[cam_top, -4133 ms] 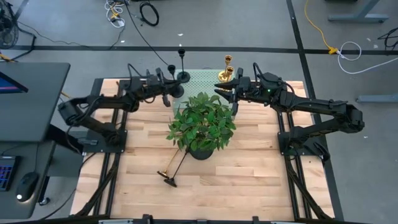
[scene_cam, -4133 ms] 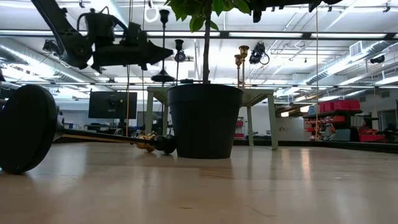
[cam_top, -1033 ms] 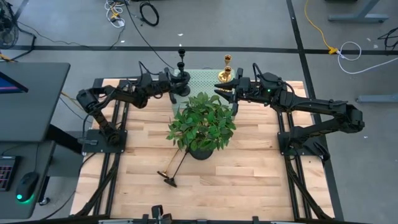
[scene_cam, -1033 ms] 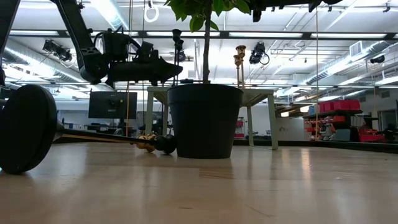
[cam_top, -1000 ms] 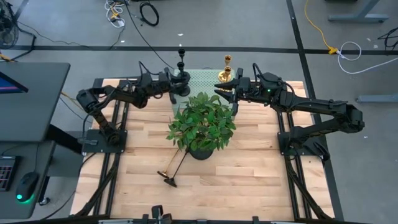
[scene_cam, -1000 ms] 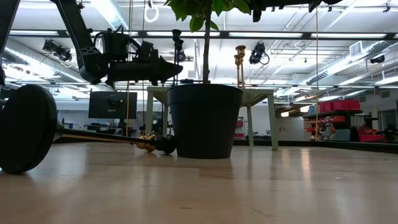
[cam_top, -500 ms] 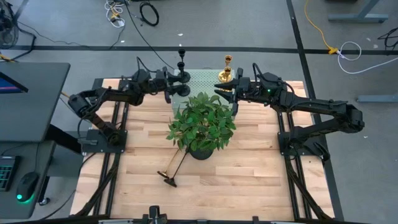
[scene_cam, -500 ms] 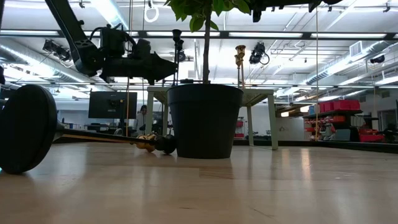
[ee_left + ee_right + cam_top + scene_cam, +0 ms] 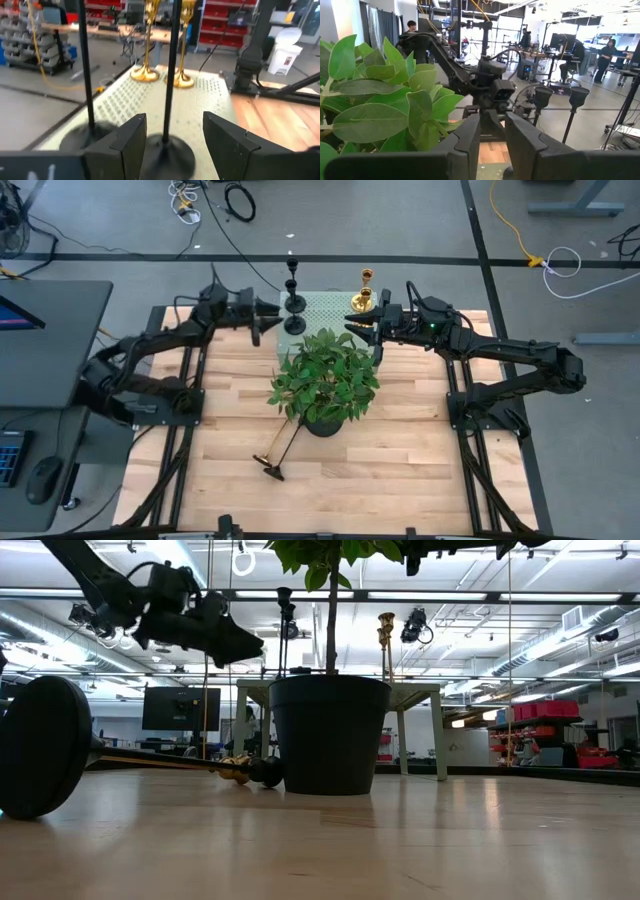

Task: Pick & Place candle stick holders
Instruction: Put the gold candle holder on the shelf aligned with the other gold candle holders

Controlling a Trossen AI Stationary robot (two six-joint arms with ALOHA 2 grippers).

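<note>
While the left gripper (image 9: 268, 311) hangs over the far left part of the wooden table (image 9: 420, 470), its fingers are spread apart and hold nothing. Just beyond its tips, two black candlesticks (image 9: 293, 290) stand upright on a pale green perforated box (image 9: 325, 308) at the table's far edge. In the left wrist view, the nearer black candlestick (image 9: 170, 85) rises between the two dark fingers (image 9: 129, 142) without touching either, and the second black stem (image 9: 86, 70) stands to one side of it.

Two gold candlesticks (image 9: 363, 292) stand upright on the same box, side by side and close together, also visible past the black stems in the left wrist view (image 9: 165, 45).

The right gripper (image 9: 356, 327) is held above the far right part of the table, near the gold pair and beside the potted plant (image 9: 325, 385). Its fingers (image 9: 465, 140) stand slightly apart with nothing between them.

Two further candlesticks, one gold and one black (image 9: 277, 448), lie flat on the table on the near side of the plant pot, crossing or touching each other. In the low view, a black round base (image 9: 42, 745) faces the camera with its stem running back toward the pot (image 9: 330, 735).
</note>
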